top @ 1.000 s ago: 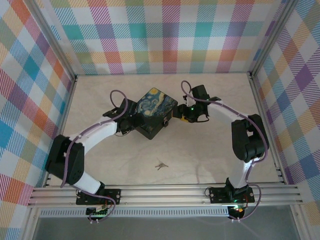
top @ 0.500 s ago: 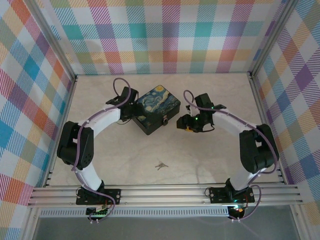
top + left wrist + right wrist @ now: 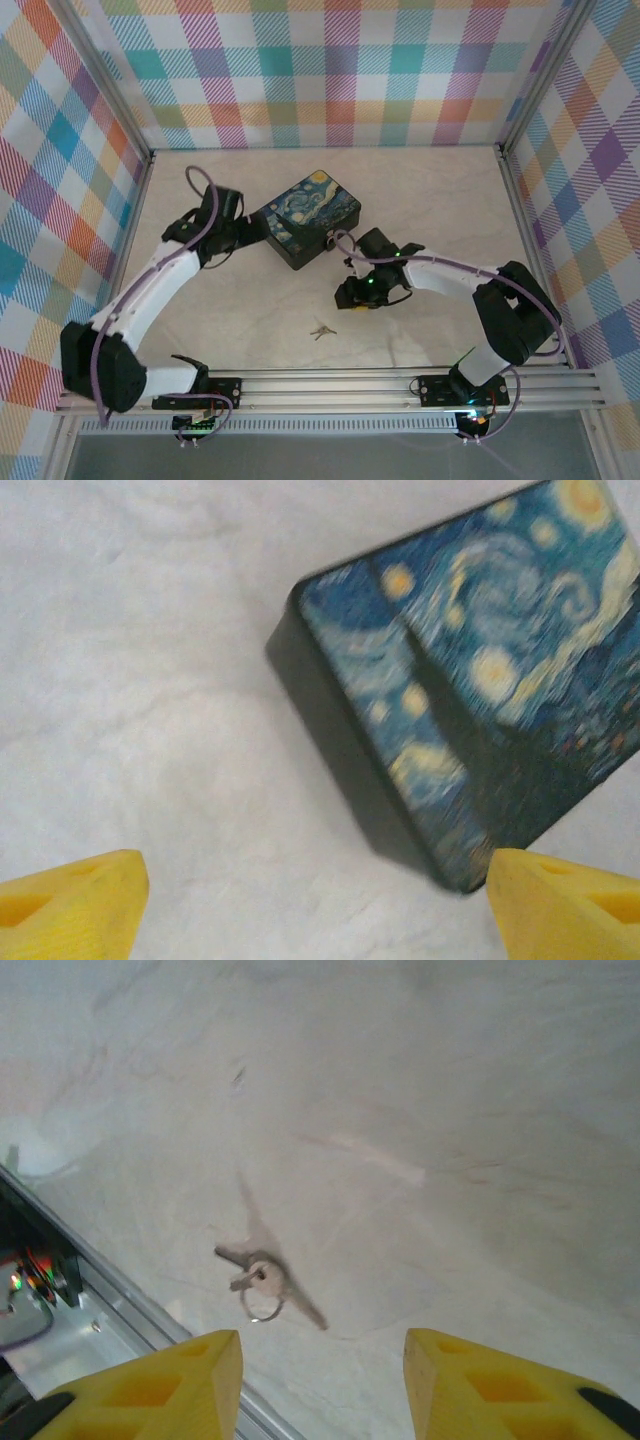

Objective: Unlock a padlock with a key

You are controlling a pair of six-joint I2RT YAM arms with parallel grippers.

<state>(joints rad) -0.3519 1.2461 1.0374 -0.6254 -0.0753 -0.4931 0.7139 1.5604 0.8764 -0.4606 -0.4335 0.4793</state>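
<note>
- The key (image 3: 322, 331) lies flat on the tabletop (image 3: 430, 200), close to the near rail (image 3: 330, 378) and well apart from the box.
- The right pincer (image 3: 347, 297) hovers just far-right of it. Its yellow fingers (image 3: 180, 1380) stand apart with nothing between them, and the gap looks wider than the bunch.
- In the right wrist view the key (image 3: 262, 1285) sits left of the gap's middle. A good pick would likely centre over it first, then drop until the tips almost meet the tabletop. Closing across the ring end seems safest, since thin flat metal may skid out.
- The box (image 3: 310, 218) rests farther back. A small fitting (image 3: 331, 241) on its near-right side may be the padlock, but it is too small to tell.
- The left pincer (image 3: 250, 233) sits just left of the box, spread wide and empty, raised high and drawing away from the box.
</note>
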